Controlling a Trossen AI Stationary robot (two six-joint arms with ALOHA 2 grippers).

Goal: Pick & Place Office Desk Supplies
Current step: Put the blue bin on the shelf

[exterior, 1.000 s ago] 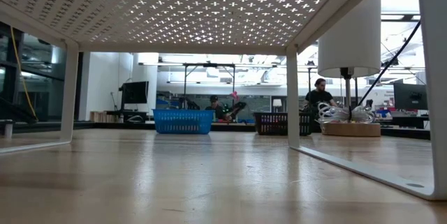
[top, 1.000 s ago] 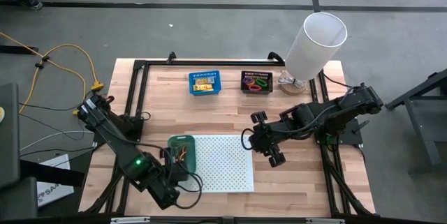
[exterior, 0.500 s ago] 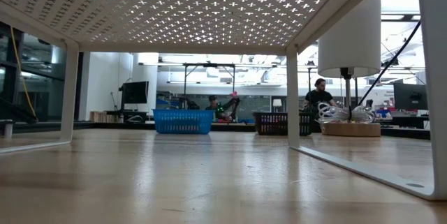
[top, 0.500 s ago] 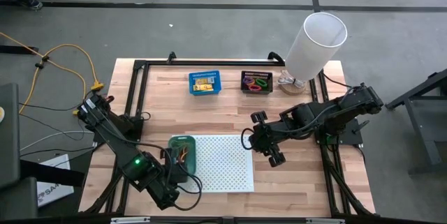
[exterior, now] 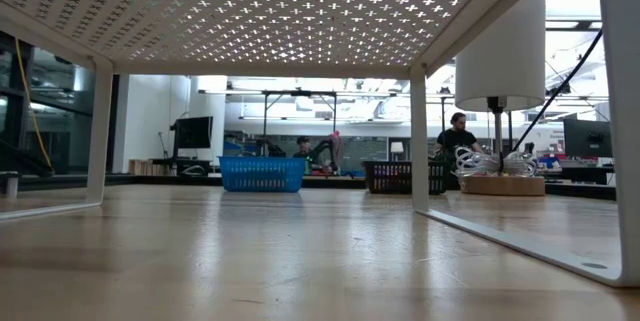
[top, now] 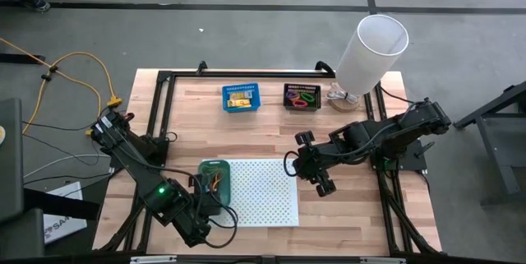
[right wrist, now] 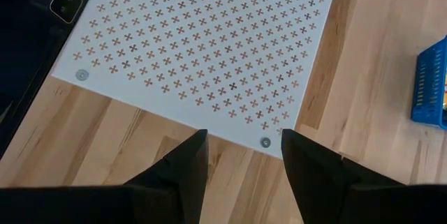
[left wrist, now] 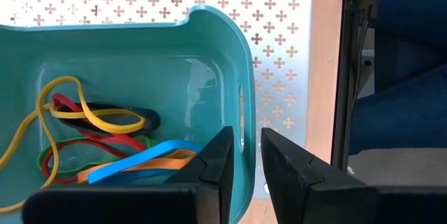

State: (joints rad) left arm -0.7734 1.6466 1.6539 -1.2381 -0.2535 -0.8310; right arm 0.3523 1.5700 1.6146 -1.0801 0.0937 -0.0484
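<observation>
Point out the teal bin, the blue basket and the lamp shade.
teal bin (left wrist: 209,35): left wrist view, on its curved rim.
blue basket (top: 226,99): high view, on its left wall.
lamp shade (top: 366,54): high view, on its white side.

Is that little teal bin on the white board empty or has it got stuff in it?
Not empty. The teal bin holds loose rubber bands: yellow, red, green, blue and orange.

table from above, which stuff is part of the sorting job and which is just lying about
Part of the job:
- rubber bands in the teal bin
- yellow packets in the blue bin
- coloured loops in the black bin

Just lying about:
- white perforated board
- white lamp
- yellow cable on the floor
</observation>
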